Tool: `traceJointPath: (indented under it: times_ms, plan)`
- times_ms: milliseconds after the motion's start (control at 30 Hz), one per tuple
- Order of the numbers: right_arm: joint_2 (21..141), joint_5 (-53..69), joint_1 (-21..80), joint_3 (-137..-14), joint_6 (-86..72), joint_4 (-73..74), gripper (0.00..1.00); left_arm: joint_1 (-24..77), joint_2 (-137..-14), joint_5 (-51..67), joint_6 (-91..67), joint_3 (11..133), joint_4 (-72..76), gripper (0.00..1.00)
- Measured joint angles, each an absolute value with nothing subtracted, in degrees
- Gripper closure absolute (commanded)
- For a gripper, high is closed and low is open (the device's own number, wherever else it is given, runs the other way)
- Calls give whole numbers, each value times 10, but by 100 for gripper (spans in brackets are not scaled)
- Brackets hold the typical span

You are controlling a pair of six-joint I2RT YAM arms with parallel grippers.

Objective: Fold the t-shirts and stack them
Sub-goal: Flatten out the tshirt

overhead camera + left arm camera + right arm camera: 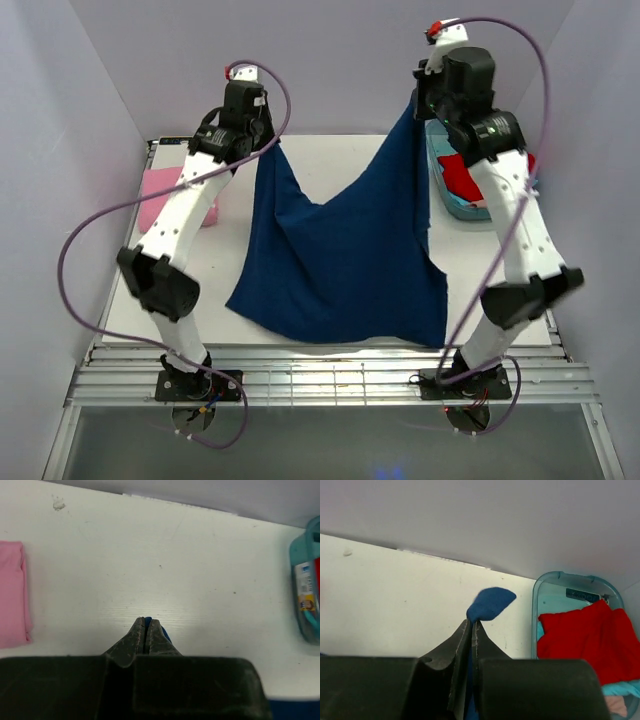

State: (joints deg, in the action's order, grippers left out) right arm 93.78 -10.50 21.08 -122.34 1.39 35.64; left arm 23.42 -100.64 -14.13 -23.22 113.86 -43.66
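Top external view: the left claw (266, 141) and the right claw (420, 108) are each pinched shut on a top corner of the navy blue t-shirt (340, 260). It hangs between and below them, its bottom edge on the tabletop (330, 162). It seems best to lower both claws together, slowly, so it lies flat.

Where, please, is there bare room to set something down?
Bare tabletop runs along the far side between the pink t-shirt and the teal tub. The middle is crowded: the navy t-shirt hangs from the left gripper and right gripper.
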Motion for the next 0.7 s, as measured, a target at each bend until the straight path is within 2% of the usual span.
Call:
traceJointPath:
  times_ms: [100, 167, 267, 533, 700]
  plan:
    - [1051, -116, 194, -1294, 15, 357, 92, 208, -1118, -131, -219, 1273, -459, 100]
    - [1079, -123, 187, -1315, 22, 334, 92, 195, -1166, -127, -204, 1365, -444, 100]
    - [1065, -130, 181, -1314, 38, 274, 92, 182, -1139, -126, -185, 1386, -374, 100]
    - [920, -110, 180, -1296, 85, 109, 92, 186, -869, -133, -154, 1202, -157, 100]
    - [827, -74, 180, -1148, 95, 50, 92, 185, -729, -130, -148, 1004, -61, 100]
